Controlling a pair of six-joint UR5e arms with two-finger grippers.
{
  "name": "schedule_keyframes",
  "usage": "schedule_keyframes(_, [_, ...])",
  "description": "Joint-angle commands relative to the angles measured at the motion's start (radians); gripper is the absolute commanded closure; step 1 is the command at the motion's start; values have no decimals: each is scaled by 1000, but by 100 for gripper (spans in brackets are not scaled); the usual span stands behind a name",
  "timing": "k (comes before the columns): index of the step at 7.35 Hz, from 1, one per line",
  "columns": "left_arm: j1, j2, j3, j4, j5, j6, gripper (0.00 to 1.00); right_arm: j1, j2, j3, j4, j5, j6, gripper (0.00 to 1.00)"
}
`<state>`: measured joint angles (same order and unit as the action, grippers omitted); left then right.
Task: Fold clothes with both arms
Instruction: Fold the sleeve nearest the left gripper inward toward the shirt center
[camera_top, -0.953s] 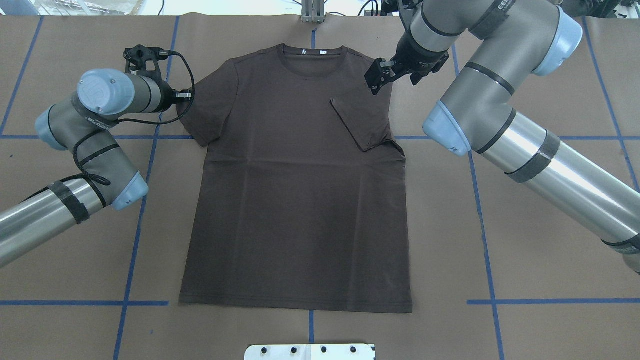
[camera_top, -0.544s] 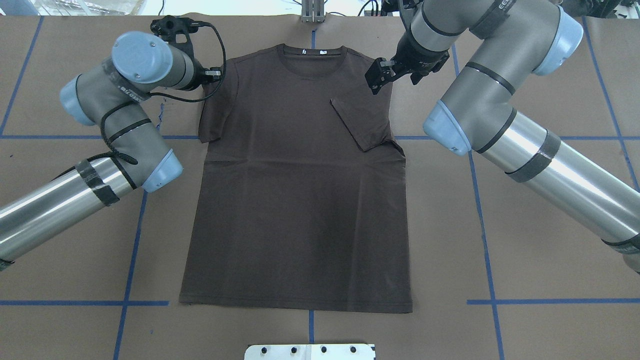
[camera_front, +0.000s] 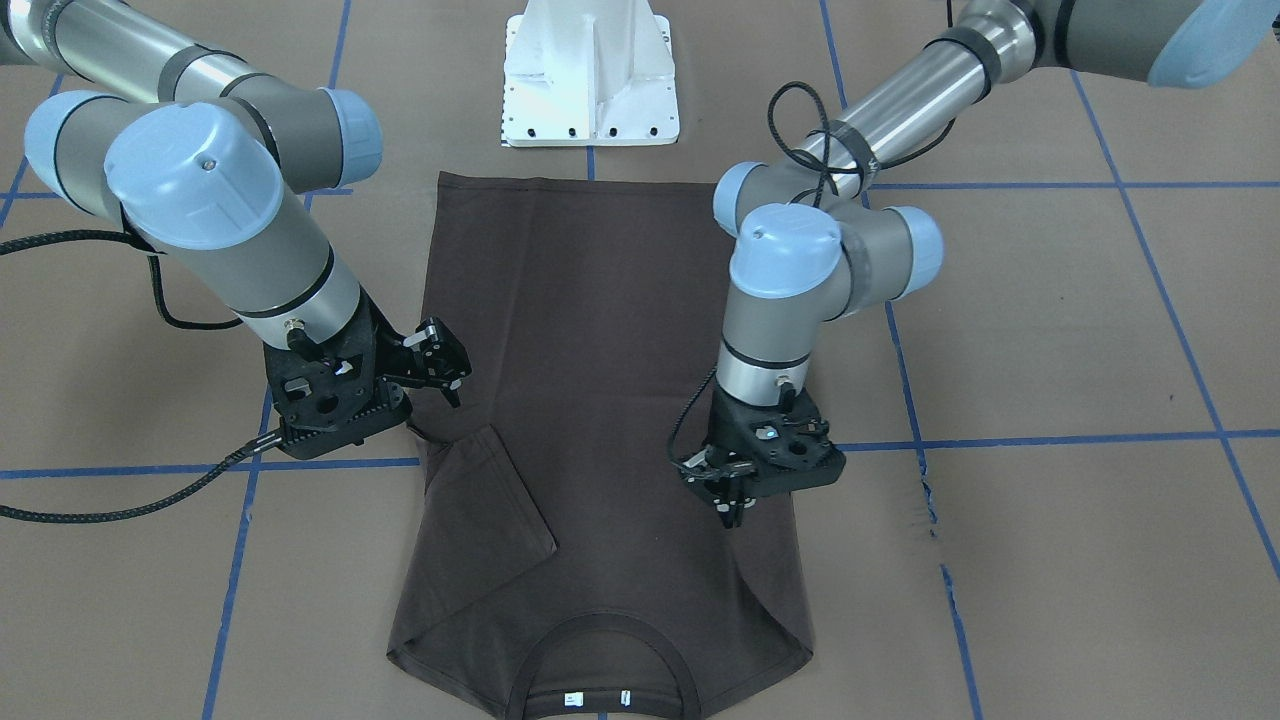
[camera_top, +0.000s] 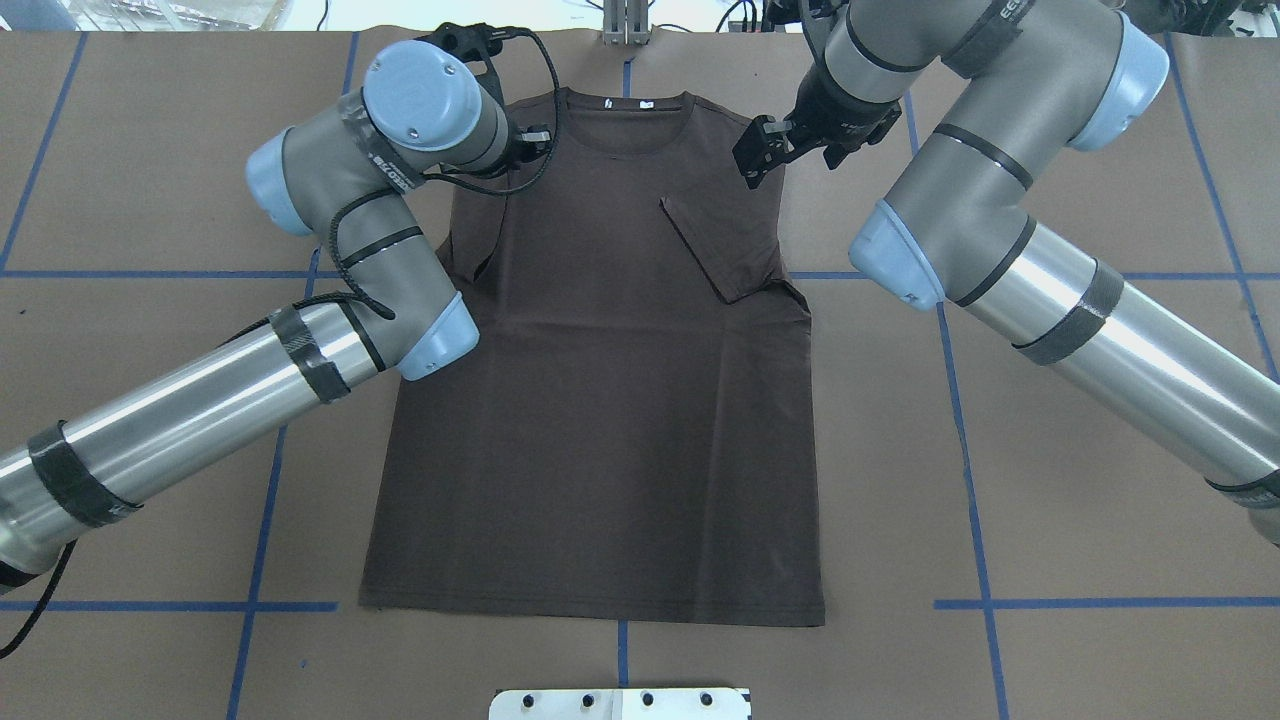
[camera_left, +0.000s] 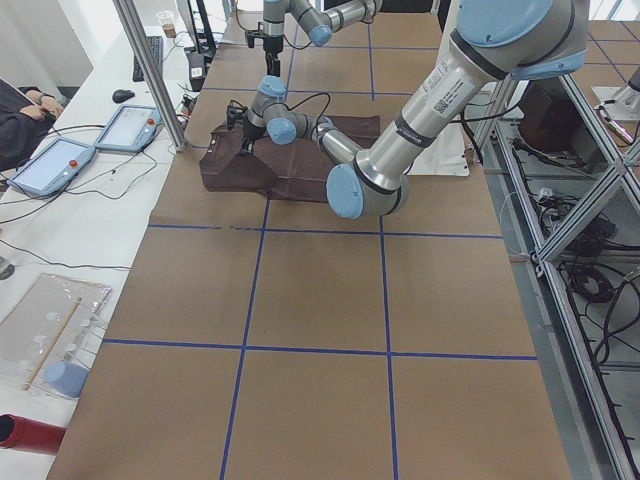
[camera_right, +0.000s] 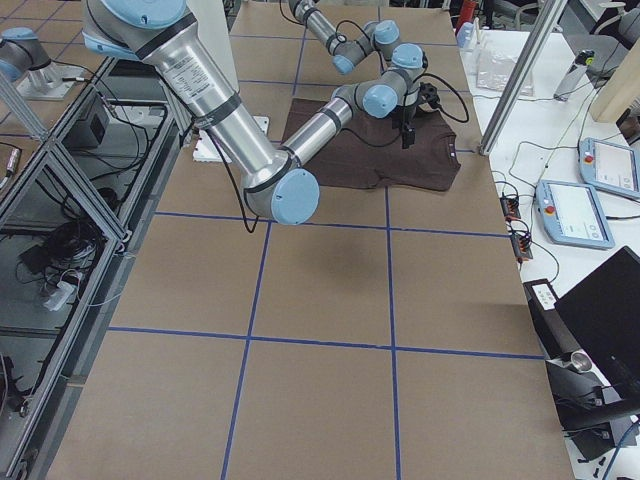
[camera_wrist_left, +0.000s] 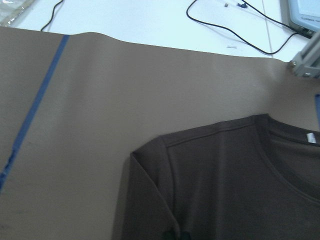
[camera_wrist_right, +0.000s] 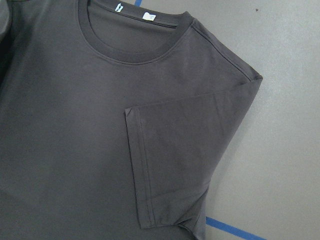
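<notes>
Overhead ext., 1 brn T-shirt (camera_top: 600, 420), 2 arms (camera_top: 190, 425) (camera_top: 1100, 340)

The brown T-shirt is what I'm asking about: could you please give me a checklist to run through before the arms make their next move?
1. Right sleeve folded onto the T-shirt body and lying flat: ok.
2. Left gripper shut on the left sleeve, fingertips together on the cloth: ok.
3. Left sleeve laid flat on the body: not ok. It is drawn inward, but a raised fold shows in the overhead view.
4. Right gripper open and holding nothing: ok.
5. Right gripper lifted clear of the cloth: ok.
6. Hem straight and collar flat: ok.
</notes>
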<state>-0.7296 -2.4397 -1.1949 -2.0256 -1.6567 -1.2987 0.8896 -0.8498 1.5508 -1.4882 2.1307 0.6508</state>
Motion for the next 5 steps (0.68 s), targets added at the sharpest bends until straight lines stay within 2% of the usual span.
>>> schedule_keyframes(1, [28, -35, 37, -5, 2, -17, 100, 0, -5, 0, 0, 0, -3, 0])
schedule_keyframes(2, [39, -41, 40, -7, 2, -16, 54, 2, -5, 0, 0, 0, 0, 0])
schedule_keyframes(3, [42, -36, 38, -21, 6, -7, 1, 2, -6, 0, -6, 2, 3, 0])
schedule_keyframes(5, [39, -35, 29, -44, -6, -2, 0, -6, -14, 5, -1, 2, 4, 0])
